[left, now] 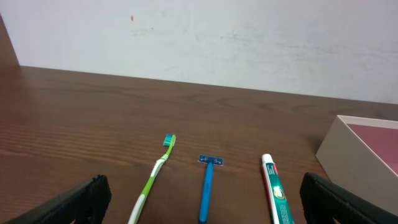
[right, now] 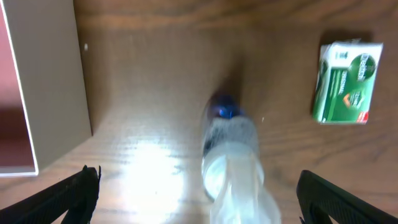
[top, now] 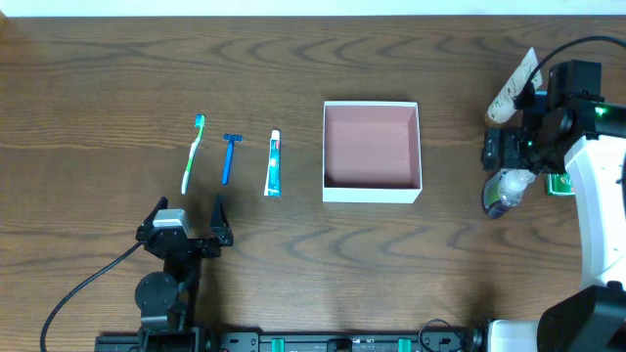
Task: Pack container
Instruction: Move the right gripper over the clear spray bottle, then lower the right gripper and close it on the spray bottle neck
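Observation:
The container (top: 372, 193) is a square white box with a pink inside, in the middle of the table. It also shows in the left wrist view (left: 334, 145) and the right wrist view (right: 53, 81). Left of it lie a green toothbrush (top: 194, 154), a blue razor (top: 230, 156) and a toothpaste tube (top: 274, 164). My left gripper (top: 192, 221) is open and empty just in front of them. My right gripper (top: 509, 158) is open above a clear bottle (top: 505, 193) with a blue base. The bottle (right: 233, 155) lies between the spread fingers, untouched.
A cream tube (top: 514, 86) lies at the back right. A small green box (top: 559, 184) sits to the right of the bottle and shows in the right wrist view (right: 347, 83). A black cable runs from the left arm.

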